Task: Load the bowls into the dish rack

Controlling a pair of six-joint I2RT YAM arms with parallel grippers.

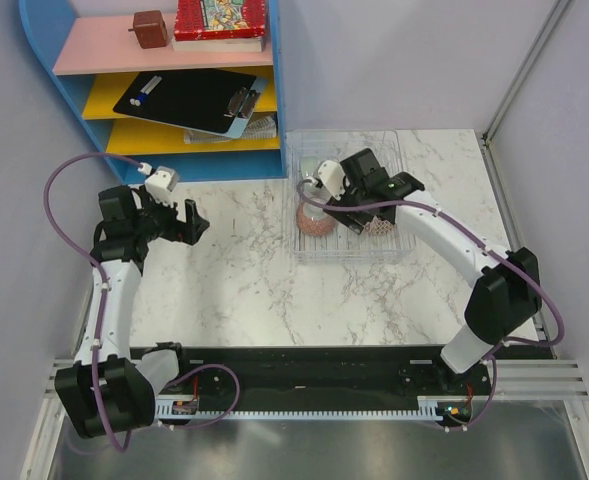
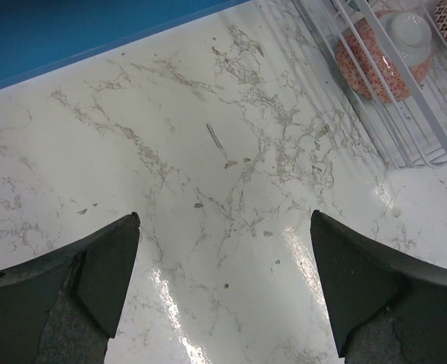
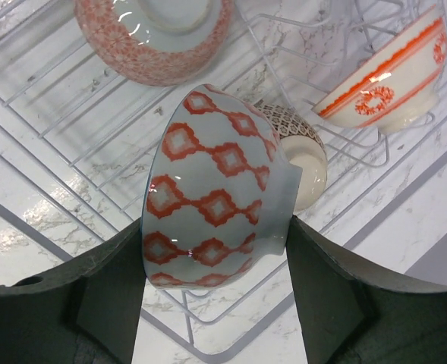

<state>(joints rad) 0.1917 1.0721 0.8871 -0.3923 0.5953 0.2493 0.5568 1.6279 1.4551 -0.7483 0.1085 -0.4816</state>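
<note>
Our right hand (image 3: 214, 254) is clamped on the diamond-patterned bowl (image 3: 215, 182), held on edge over the dish rack (image 3: 48, 106), just beside the mesh bowl (image 3: 303, 155). If we let go carelessly, it may strike that bowl or roll flat. Our left hand (image 2: 225, 227) stands apart, empty.

diamond-pattern bowl (image 3: 215, 197): on edge over dish rack (image 3: 56, 114) | floral bowl (image 3: 155, 38); mesh bowl (image 3: 303, 155); red-marked bowl (image 3: 390, 76): racked

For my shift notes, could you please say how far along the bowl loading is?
Done: the floral orange bowl, mesh bowl and red-marked white bowl sit in the dish rack. In hand: the right jaws grip a diamond-patterned bowl over it. Left: slot that in; no other bowls show outside the rack.
</note>
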